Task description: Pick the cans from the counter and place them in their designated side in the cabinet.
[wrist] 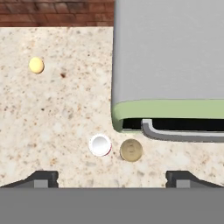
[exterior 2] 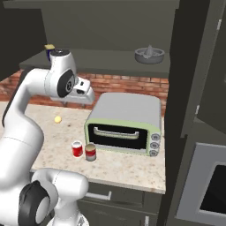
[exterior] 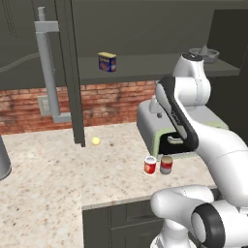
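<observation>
The cabinet [exterior: 145,68] runs above the table [exterior: 48,184], its shelf holding a tin [exterior: 107,62] and a grey dish [exterior 2: 149,54]. The oven [exterior 2: 126,117] sits on the table below it. Just in front of the oven's left corner stand the red can [exterior: 150,165] and the grey can [exterior: 166,164], side by side, nearly touching. A small yellow ball [exterior: 96,141] lies well left of the oven. The end effector [wrist: 111,177] hangs high over the cans, fingers spread wide and empty. To do the pick well, I would descend straight over one can, approaching from its free side so the fingers clear its neighbour and the oven door.
</observation>
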{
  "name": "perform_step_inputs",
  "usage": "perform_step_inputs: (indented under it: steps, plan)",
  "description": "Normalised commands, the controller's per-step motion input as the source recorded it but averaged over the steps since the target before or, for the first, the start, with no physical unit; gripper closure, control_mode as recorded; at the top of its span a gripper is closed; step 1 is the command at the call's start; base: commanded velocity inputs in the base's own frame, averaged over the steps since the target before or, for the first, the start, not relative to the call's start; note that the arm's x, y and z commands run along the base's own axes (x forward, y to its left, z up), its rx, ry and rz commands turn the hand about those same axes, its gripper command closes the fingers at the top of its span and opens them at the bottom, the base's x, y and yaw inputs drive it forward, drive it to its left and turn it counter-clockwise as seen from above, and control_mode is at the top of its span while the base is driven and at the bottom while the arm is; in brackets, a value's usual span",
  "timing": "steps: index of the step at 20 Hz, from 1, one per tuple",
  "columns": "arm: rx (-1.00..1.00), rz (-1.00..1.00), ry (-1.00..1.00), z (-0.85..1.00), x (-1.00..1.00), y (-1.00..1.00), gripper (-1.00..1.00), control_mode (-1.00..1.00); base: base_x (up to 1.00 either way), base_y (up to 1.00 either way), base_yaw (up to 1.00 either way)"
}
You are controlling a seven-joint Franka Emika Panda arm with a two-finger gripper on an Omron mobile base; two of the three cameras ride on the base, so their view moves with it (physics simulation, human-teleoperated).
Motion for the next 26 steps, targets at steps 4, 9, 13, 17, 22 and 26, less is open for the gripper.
perform_step_inputs:
  steps: [4,9,13,17,22,26]
  plan:
    - [-0.01,0.00,0.00,-0.18,-0.10,-0.01,-1.00,-1.00,0.00,0.00,0.00]
    - [-0.01,0.00,0.00,-0.19,-0.06,-0.06,-1.00,-1.00,0.00,0.00,0.00]
    - [0.01,0.00,0.00,-0.16,-0.01,-0.12,-1.00,-1.00,0.00,0.00,0.00]
    - [0.02,0.00,-0.01,-0.11,0.00,-0.07,-1.00,-1.00,0.00,0.00,0.00]
    - [0.00,0.00,-0.03,-0.17,-0.08,-0.08,-1.00,-1.00,0.00,0.00,0.00]
    - [-0.01,0.00,-0.03,-0.19,-0.10,-0.08,-1.00,-1.00,0.00,0.00,0.00]
